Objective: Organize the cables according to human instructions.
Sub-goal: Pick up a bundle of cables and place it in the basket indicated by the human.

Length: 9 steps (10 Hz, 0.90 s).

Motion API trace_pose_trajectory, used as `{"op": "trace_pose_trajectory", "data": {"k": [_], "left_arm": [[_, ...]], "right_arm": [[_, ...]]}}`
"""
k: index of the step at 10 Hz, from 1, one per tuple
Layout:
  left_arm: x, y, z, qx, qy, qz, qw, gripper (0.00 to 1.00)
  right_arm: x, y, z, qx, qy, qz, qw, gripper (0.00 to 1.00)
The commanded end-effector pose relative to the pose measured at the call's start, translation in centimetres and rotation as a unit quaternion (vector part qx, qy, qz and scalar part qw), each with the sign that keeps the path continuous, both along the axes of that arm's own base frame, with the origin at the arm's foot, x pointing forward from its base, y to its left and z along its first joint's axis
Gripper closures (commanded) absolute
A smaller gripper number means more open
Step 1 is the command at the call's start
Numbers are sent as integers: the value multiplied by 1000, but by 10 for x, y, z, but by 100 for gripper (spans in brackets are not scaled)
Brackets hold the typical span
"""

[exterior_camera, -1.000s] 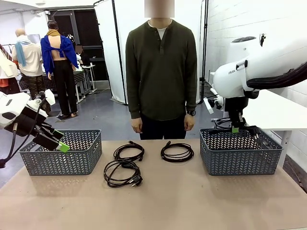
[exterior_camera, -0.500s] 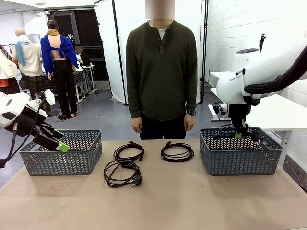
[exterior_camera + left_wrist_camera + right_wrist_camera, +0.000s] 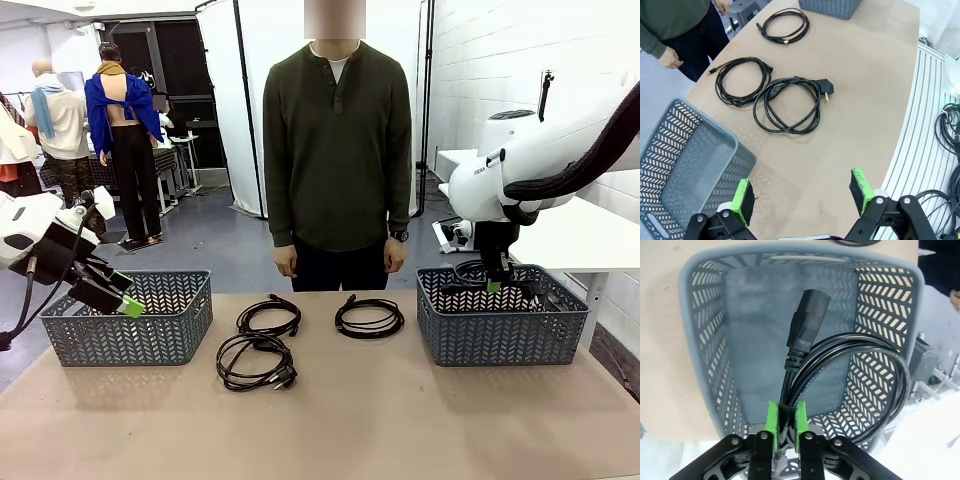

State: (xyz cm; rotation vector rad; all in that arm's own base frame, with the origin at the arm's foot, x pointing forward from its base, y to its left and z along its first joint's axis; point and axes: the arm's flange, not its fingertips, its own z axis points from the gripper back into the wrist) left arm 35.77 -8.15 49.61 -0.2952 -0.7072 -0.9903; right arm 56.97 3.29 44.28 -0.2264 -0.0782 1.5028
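Pinches coiled cable (image 3: 807,325) in right gripper (image 3: 491,287) above grey basket (image 3: 500,335), frame right. Holds left gripper (image 3: 802,197) wide open, empty, left edge. Shows three loose cables (image 3: 265,345) on worktop (image 3: 400,420) centre.

Lower part of cable (image 3: 805,335) loop hidden behind right pincer (image 3: 786,410) body; grey basket (image 3: 665,150) cut off at left edge.
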Motion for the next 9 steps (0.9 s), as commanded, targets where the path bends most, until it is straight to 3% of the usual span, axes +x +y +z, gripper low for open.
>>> {"op": "trace_pose_trajectory", "data": {"k": [1,3,4,9], "left_arm": [[2,3,-1,-4,0,-8,1000,0],[2,3,-1,-4,0,-8,1000,0],[2,3,-1,-4,0,-8,1000,0],[2,3,-1,-4,0,-8,1000,0]], "right_arm": [[6,0,3,10,-2,11,1000,51],[3,1,6,11,12,12,1000,12],[4,0,8,11,12,8,1000,0],[8,2,14,11,28,2,1000,0]]}}
